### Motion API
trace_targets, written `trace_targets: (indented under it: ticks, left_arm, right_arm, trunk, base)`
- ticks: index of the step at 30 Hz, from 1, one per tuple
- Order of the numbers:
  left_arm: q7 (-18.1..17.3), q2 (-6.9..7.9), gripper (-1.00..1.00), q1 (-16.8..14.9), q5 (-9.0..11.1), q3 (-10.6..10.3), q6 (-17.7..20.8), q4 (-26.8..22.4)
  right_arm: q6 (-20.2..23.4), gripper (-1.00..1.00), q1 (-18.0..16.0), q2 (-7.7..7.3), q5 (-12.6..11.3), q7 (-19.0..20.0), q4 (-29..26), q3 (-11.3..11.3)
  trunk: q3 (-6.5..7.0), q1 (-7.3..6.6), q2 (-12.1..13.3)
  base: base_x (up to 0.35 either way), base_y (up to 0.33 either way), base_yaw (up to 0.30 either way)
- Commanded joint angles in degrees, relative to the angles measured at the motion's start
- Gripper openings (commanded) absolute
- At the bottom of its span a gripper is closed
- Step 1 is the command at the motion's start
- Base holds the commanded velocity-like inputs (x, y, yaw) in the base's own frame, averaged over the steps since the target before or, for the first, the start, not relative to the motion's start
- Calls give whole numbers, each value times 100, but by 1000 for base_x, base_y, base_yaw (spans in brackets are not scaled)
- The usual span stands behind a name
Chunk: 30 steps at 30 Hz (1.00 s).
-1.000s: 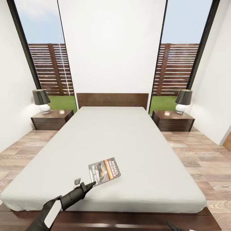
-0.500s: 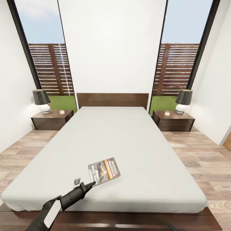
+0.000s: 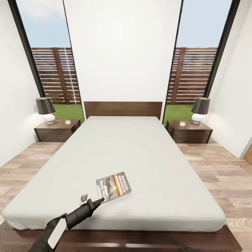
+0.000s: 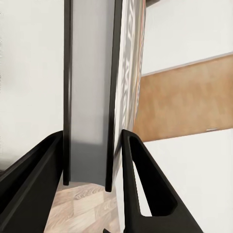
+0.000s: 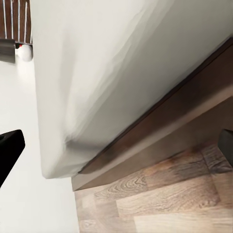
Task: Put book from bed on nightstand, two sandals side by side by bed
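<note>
The book (image 3: 113, 186) is seen near the foot of the bed (image 3: 140, 154), its near edge lifted and clamped between the fingers of the left gripper (image 3: 99, 201). The right gripper (image 5: 116, 141) is spread wide, apparently empty, beside the bed's corner.

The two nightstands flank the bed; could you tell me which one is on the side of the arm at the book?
The nightstand at the head view's left, beyond the left end effector, which is at the book; the other nightstand stands across the bed.
</note>
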Motion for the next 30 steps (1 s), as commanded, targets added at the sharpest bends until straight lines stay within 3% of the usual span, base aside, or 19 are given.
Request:
trace_targets:
  ticks: [1, 21, 30]
  left_arm:
    - [-6, 0, -100, -3, 28, 4, 41, 2]
    - [-5, 1, -100, -3, 24, 4, 41, 2]
    - [-4, 4, -100, -3, 20, 4, 41, 4]
  right_arm:
    - [60, 100, -9, -1, -28, 30, 19, -4]
    - [58, 100, -9, 0, -29, 30, 19, 1]
    - [53, 100, -9, 0, -37, 23, 19, 1]
  trunk:
    - [-5, -1, -3]
    - [-5, -1, -3]
    - [-5, -1, -3]
  base:
    - [-77, 66, 0]
    - [-121, 131, 2]
    - [-126, 166, 101]
